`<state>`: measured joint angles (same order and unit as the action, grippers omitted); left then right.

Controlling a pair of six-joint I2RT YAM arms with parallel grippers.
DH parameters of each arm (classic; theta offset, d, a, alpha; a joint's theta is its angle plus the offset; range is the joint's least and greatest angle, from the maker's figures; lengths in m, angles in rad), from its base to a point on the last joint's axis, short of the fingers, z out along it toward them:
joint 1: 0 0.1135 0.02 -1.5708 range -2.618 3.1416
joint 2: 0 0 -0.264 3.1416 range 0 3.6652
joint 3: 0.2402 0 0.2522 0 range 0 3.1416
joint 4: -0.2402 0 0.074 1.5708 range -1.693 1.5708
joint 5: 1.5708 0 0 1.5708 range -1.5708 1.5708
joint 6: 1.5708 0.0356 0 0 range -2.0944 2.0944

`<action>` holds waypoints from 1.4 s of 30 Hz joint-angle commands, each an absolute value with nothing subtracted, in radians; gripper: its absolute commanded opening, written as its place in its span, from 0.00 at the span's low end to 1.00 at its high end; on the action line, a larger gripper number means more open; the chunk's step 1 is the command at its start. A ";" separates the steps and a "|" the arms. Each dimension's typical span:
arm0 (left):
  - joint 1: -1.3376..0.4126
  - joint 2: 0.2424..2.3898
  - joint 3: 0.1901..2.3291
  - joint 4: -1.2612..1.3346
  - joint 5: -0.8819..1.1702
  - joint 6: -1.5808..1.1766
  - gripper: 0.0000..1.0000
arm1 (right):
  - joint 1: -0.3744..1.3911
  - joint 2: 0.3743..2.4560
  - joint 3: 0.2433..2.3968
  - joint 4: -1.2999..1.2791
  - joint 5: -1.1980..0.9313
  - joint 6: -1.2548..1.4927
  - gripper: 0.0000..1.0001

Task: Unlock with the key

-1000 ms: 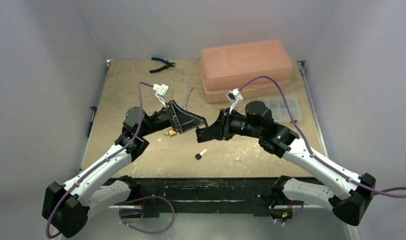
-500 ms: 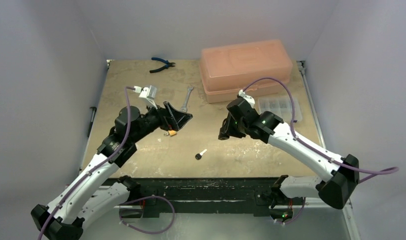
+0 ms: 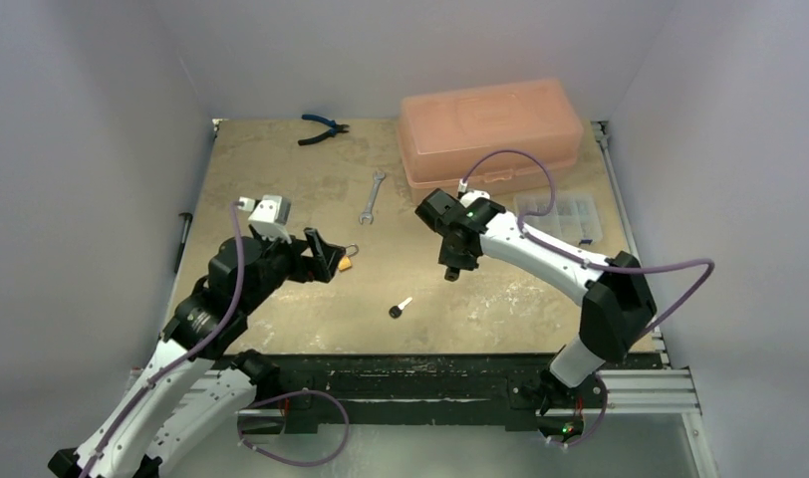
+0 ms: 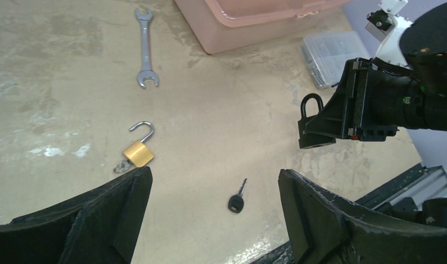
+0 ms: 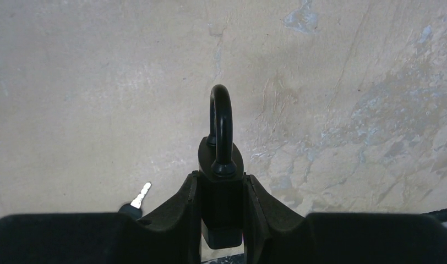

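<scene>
black padlock (image 5: 221, 162) inside right gripper (image 5: 221, 180)

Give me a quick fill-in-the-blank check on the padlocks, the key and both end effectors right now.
1. The right end effector is shut on a padlock whose colour is ___.
2. The brass padlock lies on the table with its shackle ___.
3. The black-headed key lies on the table, gripped by ___ end effector.
4. The left end effector holds nothing and its jaws are ___.

Missing words: black; open; neither; open.
</scene>
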<state>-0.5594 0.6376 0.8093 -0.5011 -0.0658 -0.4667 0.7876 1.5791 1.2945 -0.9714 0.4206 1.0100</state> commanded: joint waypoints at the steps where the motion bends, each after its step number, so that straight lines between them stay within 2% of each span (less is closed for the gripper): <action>1: -0.561 0.529 0.762 -0.524 -0.101 -0.434 0.90 | 0.764 1.619 1.378 -0.969 0.483 0.996 0.00; 15: -0.561 0.467 0.729 -0.503 -0.142 -0.411 0.90 | 0.637 1.768 1.391 -0.824 0.428 0.844 0.00; 32: -0.559 0.458 0.724 -0.498 -0.144 -0.403 0.89 | 0.608 1.862 1.393 -0.771 0.394 0.803 0.00; 35: -0.560 0.456 0.723 -0.497 -0.142 -0.401 0.89 | 0.606 1.862 1.389 -0.768 0.380 0.802 0.10; 42: -0.560 0.451 0.723 -0.495 -0.141 -0.401 0.89 | 0.605 1.859 1.391 -0.765 0.365 0.795 0.47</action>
<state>-0.5594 0.4603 0.7235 -0.5255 -0.1349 -0.4248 0.6083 1.8736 1.3537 -0.7845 0.3725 0.8062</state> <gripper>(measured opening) 0.890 0.387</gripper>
